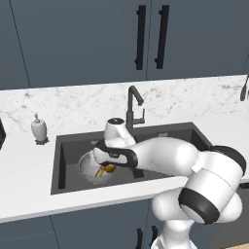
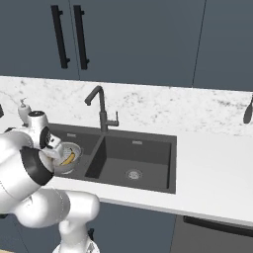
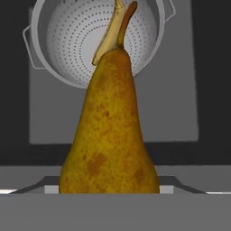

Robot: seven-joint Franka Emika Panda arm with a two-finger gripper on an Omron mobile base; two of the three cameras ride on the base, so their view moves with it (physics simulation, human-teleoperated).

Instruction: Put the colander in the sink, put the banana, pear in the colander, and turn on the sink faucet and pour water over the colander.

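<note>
a: how many of each?
b: one colander [image 1: 93,168], one banana [image 2: 68,158], one pear [image 3: 109,135], one sink [image 2: 148,160] with two basins, one sink faucet [image 1: 132,104], one soap dispenser [image 1: 39,128] on the table [image 1: 29,165].
a: what's in what?
b: the colander sits in the sink's left basin with the banana lying inside it. the pear is above the colander, clamped in the tool [image 1: 108,168].
</note>
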